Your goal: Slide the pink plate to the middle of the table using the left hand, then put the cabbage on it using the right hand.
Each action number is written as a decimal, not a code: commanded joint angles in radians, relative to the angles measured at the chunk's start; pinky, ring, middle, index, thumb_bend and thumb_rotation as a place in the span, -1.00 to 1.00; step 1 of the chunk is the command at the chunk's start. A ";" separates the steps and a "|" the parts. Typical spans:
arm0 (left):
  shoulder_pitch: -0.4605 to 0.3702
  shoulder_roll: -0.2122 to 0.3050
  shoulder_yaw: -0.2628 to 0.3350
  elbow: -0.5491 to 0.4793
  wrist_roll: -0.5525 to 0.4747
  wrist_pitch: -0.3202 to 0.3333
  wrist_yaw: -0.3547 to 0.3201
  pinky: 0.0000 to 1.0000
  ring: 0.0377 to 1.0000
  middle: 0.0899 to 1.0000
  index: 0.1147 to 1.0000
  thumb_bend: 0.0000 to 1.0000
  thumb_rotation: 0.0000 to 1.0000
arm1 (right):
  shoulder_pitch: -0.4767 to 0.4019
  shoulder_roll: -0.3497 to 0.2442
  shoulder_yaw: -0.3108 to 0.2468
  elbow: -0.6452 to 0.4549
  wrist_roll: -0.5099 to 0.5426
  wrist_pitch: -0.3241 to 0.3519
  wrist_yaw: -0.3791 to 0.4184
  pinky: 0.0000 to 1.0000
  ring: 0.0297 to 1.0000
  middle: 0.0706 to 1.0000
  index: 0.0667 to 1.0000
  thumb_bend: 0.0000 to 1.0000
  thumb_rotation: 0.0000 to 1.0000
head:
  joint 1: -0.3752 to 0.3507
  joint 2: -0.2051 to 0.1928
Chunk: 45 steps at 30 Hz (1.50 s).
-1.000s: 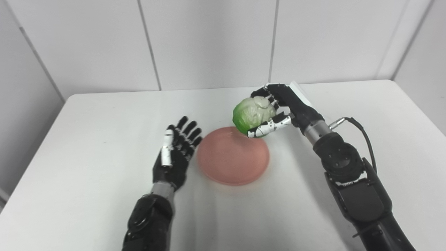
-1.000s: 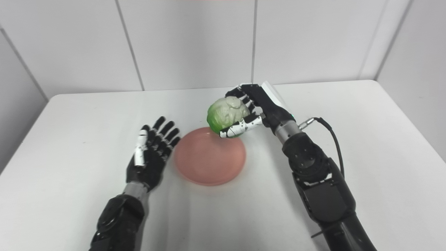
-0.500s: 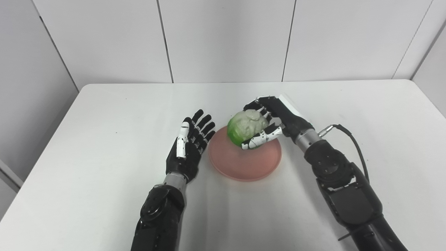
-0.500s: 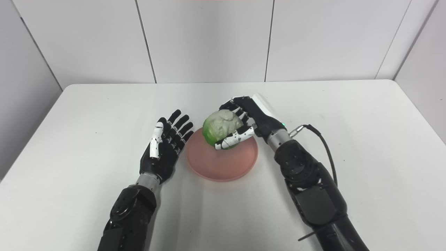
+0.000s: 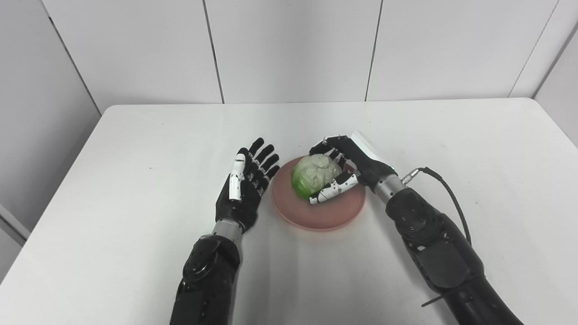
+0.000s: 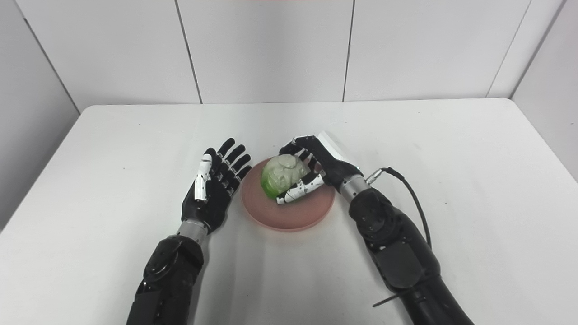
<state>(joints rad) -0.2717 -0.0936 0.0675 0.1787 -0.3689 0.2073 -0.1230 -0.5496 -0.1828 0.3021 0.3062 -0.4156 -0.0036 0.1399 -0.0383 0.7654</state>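
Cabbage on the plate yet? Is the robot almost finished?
Nearly. The pink plate already sits near the middle of the table, and the left hand is open beside it. The right hand has the cabbage down over the plate, fingers wrapped around it. What is left: letting go and pulling the hand away.

Both arms are glossy black with silver wrist rings, the left hand (image 5: 241,192) and right hand (image 5: 350,169) black-fingered with white-shelled thumbs, and a black cable (image 5: 445,192) loops from the right wrist.
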 commanded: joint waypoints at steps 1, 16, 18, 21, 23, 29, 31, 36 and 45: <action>0.026 -0.002 -0.003 0.022 0.012 0.080 0.030 0.81 0.80 0.80 0.77 -0.34 1.00 | -0.039 -0.004 0.000 -0.016 -0.012 -0.064 -0.026 -0.37 -0.28 -0.21 -0.01 0.05 -1.00 | 0.000 0.001; 0.026 0.000 0.003 0.011 0.015 0.096 0.034 0.79 0.79 0.80 0.78 -0.33 1.00 | -0.026 -0.029 0.034 -0.029 -0.101 -0.113 -0.022 -0.24 -0.18 -0.17 -0.04 0.05 -1.00 | -0.023 0.008; 0.026 0.002 0.000 0.011 0.022 0.097 0.035 0.79 0.79 0.79 0.77 -0.32 1.00 | -0.025 -0.031 0.036 -0.038 -0.106 -0.105 -0.008 -0.19 -0.11 -0.14 -0.05 0.06 -1.00 | -0.023 0.008; 0.025 0.004 -0.001 0.015 0.025 0.093 0.033 0.80 0.79 0.79 0.77 -0.33 1.00 | -0.026 -0.038 0.042 -0.044 -0.104 -0.103 0.019 -0.10 -0.02 -0.13 -0.04 0.06 -1.00 | -0.030 0.005; 0.024 0.003 0.003 0.020 0.020 0.090 0.030 0.79 0.78 0.79 0.76 -0.33 1.00 | -0.027 -0.043 0.047 -0.056 -0.112 -0.091 0.034 -0.05 0.05 0.03 0.00 0.18 -0.83 | -0.032 0.004; 0.023 0.005 0.003 0.013 0.022 0.092 0.032 0.81 0.79 0.80 0.79 -0.33 1.00 | -0.028 -0.051 0.055 -0.106 -0.137 -0.050 0.076 0.23 0.33 0.41 0.48 0.86 -0.26 | -0.034 0.005; 0.023 0.006 0.003 0.015 0.022 0.090 0.030 0.82 0.79 0.79 0.79 -0.33 1.00 | -0.027 -0.054 0.058 -0.130 -0.149 -0.028 0.097 0.29 0.41 0.50 0.57 0.90 -0.16 | -0.034 0.005; 0.025 0.006 0.002 0.010 0.021 0.093 0.030 0.80 0.80 0.79 0.78 -0.33 1.00 | -0.018 -0.056 0.050 -0.169 -0.159 -0.014 0.113 0.47 0.62 0.74 0.82 0.97 0.02 | -0.035 0.003; 0.024 0.008 0.005 0.012 0.017 0.093 0.028 0.80 0.79 0.80 0.78 -0.34 1.00 | -0.004 -0.068 0.022 -0.214 -0.152 -0.021 0.114 0.59 0.80 0.94 1.00 1.00 0.28 | -0.040 0.002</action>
<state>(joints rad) -0.2714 -0.0906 0.0729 0.1633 -0.3686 0.2332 -0.1222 -0.5211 -0.2447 0.3404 0.1331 -0.5731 -0.0302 0.2629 -0.0767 0.7670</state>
